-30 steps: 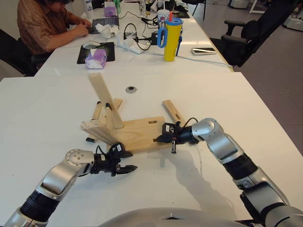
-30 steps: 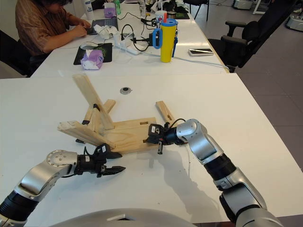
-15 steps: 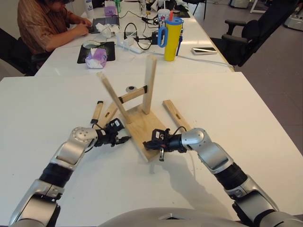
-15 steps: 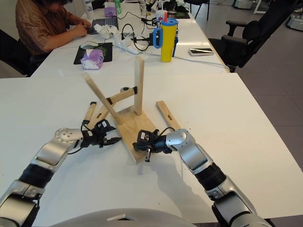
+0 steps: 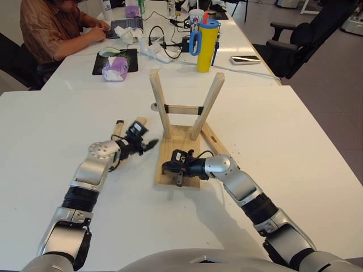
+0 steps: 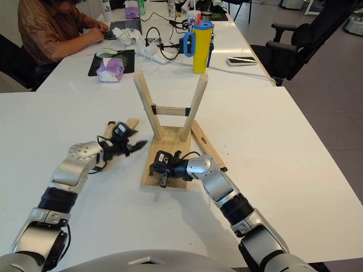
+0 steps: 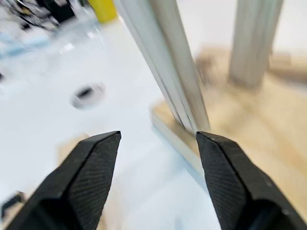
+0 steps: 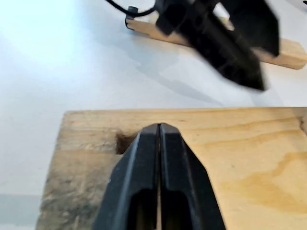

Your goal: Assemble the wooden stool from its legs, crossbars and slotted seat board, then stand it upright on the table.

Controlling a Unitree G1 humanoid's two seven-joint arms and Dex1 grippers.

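The board (image 5: pixel 180 146) is lying flat on the table (image 5: pixel 295 147), and two legs are being carried upright in it. The left leg (image 5: pixel 160 102) and the right leg (image 5: pixel 207 105) are splaying apart towards their tops and are being joined partway up by a crossbar (image 5: pixel 182 110).

The right gripper (image 8: pixel 159 128) is being rested on the near part of the board. Its fingers are being held tight together, with nothing gripped between them. Its tips are lying on the wood just beside a slot (image 8: pixel 123 142), near the board's left edge. Both fitted legs are standing beyond this gripper, apart from it.

The left gripper (image 7: pixel 158 136) is being held just to the left of the board, with its jaws spread wide and nothing between them. The foot of the left leg and the board's left edge are being faced by the open fingers (image 7: pixel 91 172), near them but not touched.

A loose leg (image 6: pixel 209 146) is lying on the table just beside the board's right edge. Two more wooden pieces (image 5: pixel 118 129) are lying on the far side of the left gripper.
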